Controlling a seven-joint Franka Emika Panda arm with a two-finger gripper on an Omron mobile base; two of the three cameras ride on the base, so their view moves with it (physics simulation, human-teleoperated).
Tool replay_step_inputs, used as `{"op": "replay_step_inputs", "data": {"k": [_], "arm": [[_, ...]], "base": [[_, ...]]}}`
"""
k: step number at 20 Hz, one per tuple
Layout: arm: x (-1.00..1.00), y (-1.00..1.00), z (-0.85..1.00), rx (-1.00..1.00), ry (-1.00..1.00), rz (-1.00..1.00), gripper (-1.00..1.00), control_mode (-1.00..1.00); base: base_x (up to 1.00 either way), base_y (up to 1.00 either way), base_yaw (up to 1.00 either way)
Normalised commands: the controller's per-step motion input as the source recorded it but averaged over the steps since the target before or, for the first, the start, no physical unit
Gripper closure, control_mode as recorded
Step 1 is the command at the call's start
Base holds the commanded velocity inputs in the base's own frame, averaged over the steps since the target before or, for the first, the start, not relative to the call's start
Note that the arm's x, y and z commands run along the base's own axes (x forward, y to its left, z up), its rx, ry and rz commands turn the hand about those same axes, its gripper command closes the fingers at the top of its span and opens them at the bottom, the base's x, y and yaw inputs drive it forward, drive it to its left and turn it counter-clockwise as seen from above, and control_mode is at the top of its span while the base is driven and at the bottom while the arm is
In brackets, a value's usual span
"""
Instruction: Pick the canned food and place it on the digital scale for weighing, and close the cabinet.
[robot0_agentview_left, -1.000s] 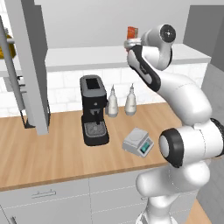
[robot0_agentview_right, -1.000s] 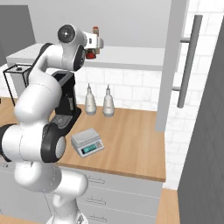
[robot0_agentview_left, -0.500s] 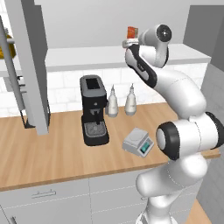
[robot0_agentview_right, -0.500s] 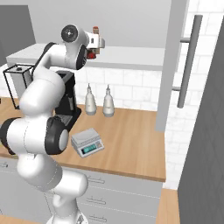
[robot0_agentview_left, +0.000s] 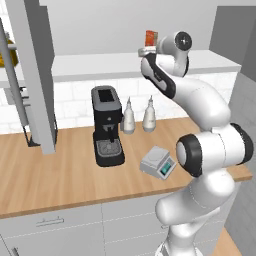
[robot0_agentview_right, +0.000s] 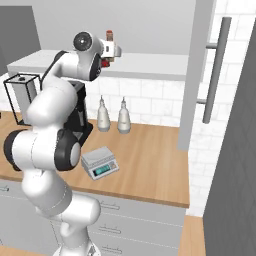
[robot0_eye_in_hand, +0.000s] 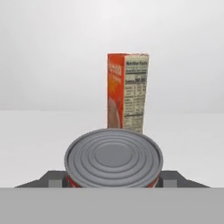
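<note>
The canned food (robot0_eye_in_hand: 113, 158) stands on the white shelf inside the open cabinet (robot0_agentview_left: 95, 64), its ribbed silver lid facing the hand camera and a strip of red side below. My gripper (robot0_eye_in_hand: 113, 180) reaches up to that shelf, with its dark fingers (robot0_eye_in_hand: 56, 179) pressed against both sides of the can. From the base, the hand (robot0_agentview_left: 146, 51) sits just in front of the orange-red box (robot0_agentview_left: 151, 37). The digital scale (robot0_agentview_left: 158, 162) (robot0_agentview_right: 100, 164) lies bare on the wooden counter beside my arm. The cabinet doors (robot0_agentview_left: 34, 75) (robot0_agentview_right: 199, 75) stand open.
The tall orange-red box (robot0_eye_in_hand: 127, 92) stands right behind the can. A black coffee machine (robot0_agentview_left: 106, 125) and two pale bottles (robot0_agentview_left: 137, 116) stand at the back of the counter. The long door handle (robot0_agentview_right: 216, 65) juts out at the right.
The jaws have come together onto the can. The arm has reached further forward over the shelf, and the scale and doors have not moved.
</note>
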Motion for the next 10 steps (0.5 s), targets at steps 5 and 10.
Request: {"op": "replay_step_inputs", "data": {"k": [5,10], "arm": [[0.02,0.00,0.00,0.00,0.00,0.00,1.00,-1.00],[-0.63,0.00,0.00,0.08,-0.09,0.00,1.00,-1.00]], "base": [[0.00,0.00,0.00],[0.00,0.00,0.00]]}}
